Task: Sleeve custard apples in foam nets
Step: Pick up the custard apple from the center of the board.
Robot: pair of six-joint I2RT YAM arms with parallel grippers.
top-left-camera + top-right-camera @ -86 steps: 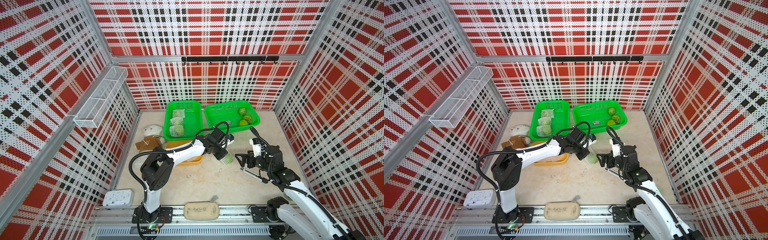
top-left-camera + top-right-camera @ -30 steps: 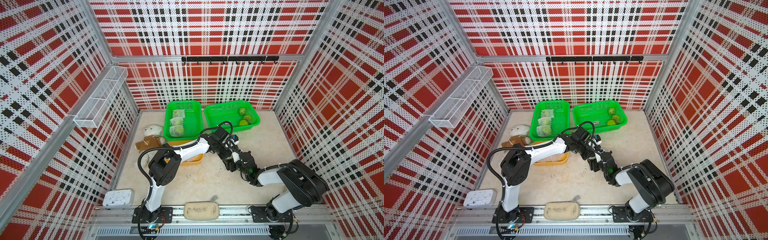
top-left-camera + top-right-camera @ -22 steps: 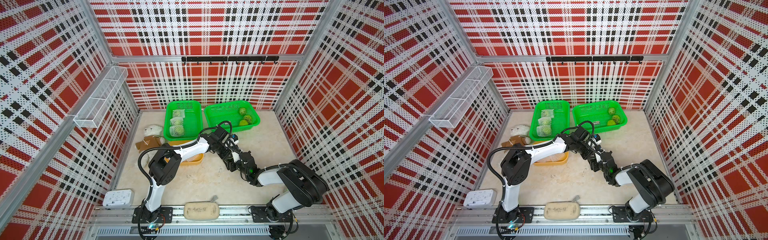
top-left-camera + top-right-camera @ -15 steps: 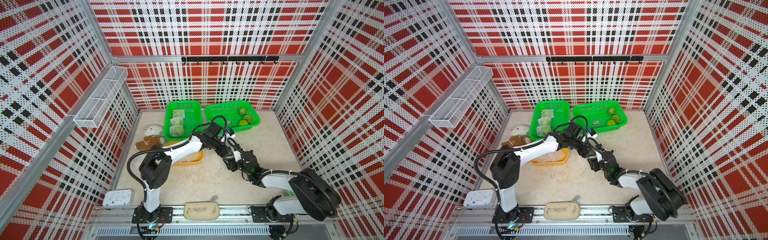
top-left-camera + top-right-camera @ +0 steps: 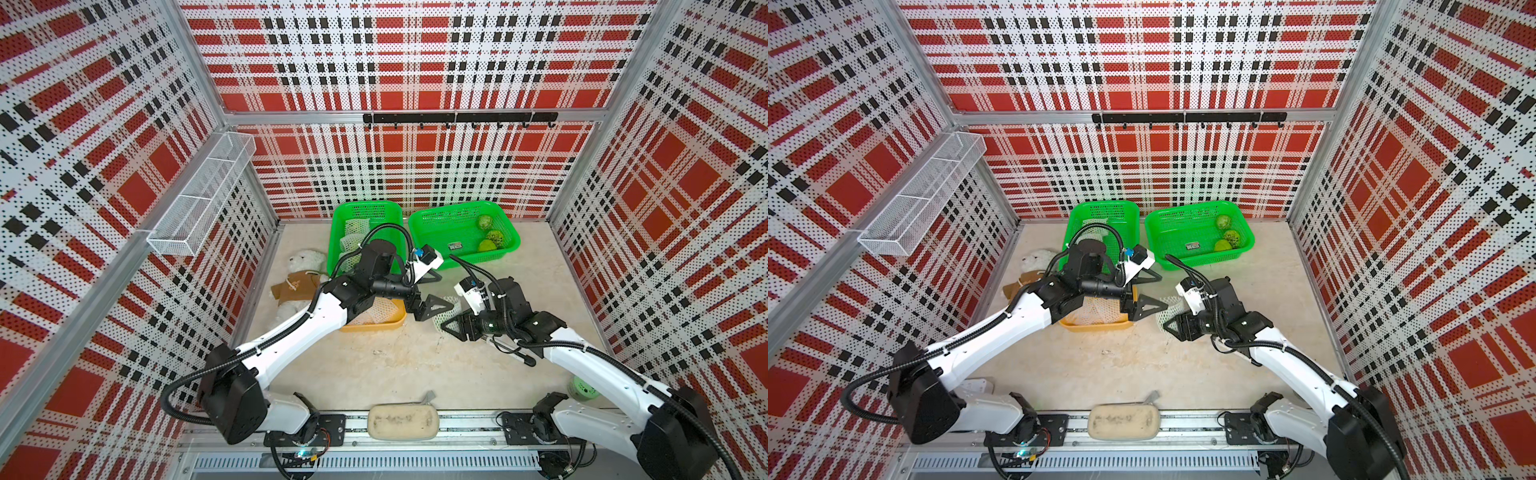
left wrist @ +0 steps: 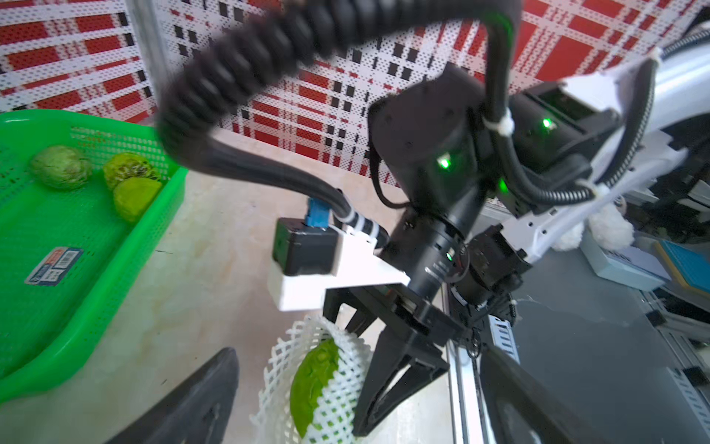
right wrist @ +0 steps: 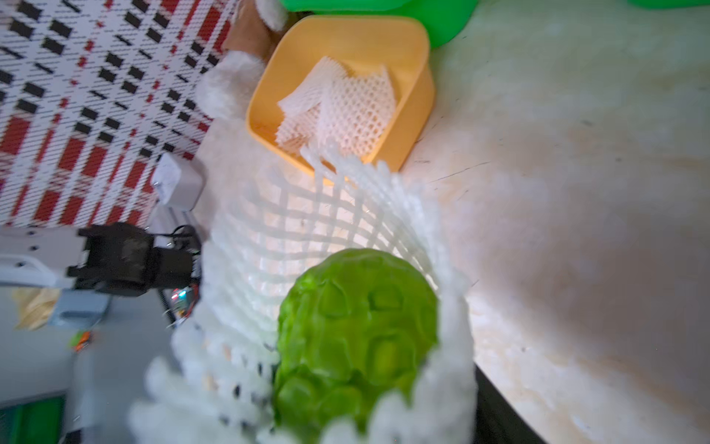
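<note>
A green bumpy custard apple (image 7: 357, 326) sits partly inside a white foam net (image 7: 307, 230), whose open end flares beyond it. My right gripper (image 5: 451, 321) is shut on this netted fruit (image 6: 315, 380) near the middle of the table. My left gripper (image 5: 436, 291) stands open just left of the net (image 5: 1169, 311), its fingers (image 6: 192, 399) apart from it. Three bare custard apples (image 5: 495, 237) lie in the right green basket (image 5: 432, 249). Netted fruits (image 5: 353, 227) lie in the left green basket (image 5: 365, 205). Spare nets (image 7: 338, 103) fill the yellow tray (image 7: 418, 50).
A white plush bear (image 5: 305, 264) lies by the left wall. At the front edge lies a tan pouch (image 5: 403, 422), with a pale green round container (image 5: 582, 388) at the right and a white device (image 5: 976, 386) at the left. A wire shelf (image 5: 199, 199) hangs on the left wall.
My left gripper has opened, let go of the foam net and drawn back a little. The right gripper has closed on the netted fruit, and its arm has changed pose.
</note>
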